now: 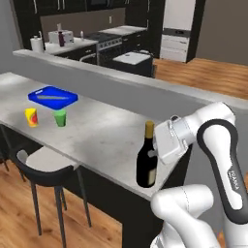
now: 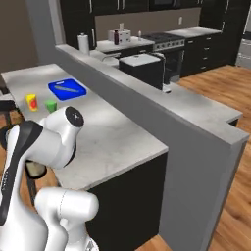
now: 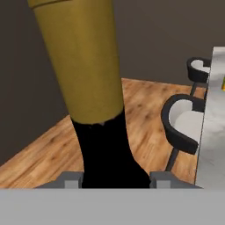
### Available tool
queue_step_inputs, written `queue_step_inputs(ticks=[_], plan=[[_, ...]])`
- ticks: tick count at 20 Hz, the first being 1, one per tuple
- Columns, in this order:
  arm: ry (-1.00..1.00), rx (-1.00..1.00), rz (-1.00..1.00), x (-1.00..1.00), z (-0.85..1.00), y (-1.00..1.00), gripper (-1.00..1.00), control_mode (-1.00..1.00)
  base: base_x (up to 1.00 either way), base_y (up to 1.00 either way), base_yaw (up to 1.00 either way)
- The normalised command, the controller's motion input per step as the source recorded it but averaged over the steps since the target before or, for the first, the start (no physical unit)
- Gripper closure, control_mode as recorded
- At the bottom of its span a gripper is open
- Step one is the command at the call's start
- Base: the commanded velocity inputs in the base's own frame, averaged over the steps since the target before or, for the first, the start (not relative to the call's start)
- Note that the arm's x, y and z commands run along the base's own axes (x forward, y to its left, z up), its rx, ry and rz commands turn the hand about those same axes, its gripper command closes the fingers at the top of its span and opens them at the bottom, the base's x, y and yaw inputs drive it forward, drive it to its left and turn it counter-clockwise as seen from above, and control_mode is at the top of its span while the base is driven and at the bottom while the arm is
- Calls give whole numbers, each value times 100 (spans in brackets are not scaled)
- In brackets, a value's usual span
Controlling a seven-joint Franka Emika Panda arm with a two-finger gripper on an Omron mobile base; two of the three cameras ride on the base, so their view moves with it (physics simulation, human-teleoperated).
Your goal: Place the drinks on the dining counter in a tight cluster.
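Gripper [image 3: 116, 179] clenched on the wine bottle [image 1: 147, 162] held in the air beside the counter [image 1: 97, 131] edge; next, carrying it toward the cluster spot.

I see even, diffuse rendered light in both base views, with no clear single source. The marble dining counter [image 1: 92, 126] reads bright with a soft sheen, no hard glare. Shadows are faint; beneath the counter overhang it goes dark. All views are low-resolution and slightly soft. In the hand view the wine bottle [image 3: 88, 88] sits very close, its dark glass nearly featureless black.
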Motion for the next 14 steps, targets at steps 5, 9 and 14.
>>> queue_step_inputs(ticks=[5,9,14], plan=[[0,0,0,0,0,0,100,100,-1,100,-39],[0,0,0,0,0,0,100,100,9,98,-45],[0,0,0,0,0,0,100,100,65,50,-52]])
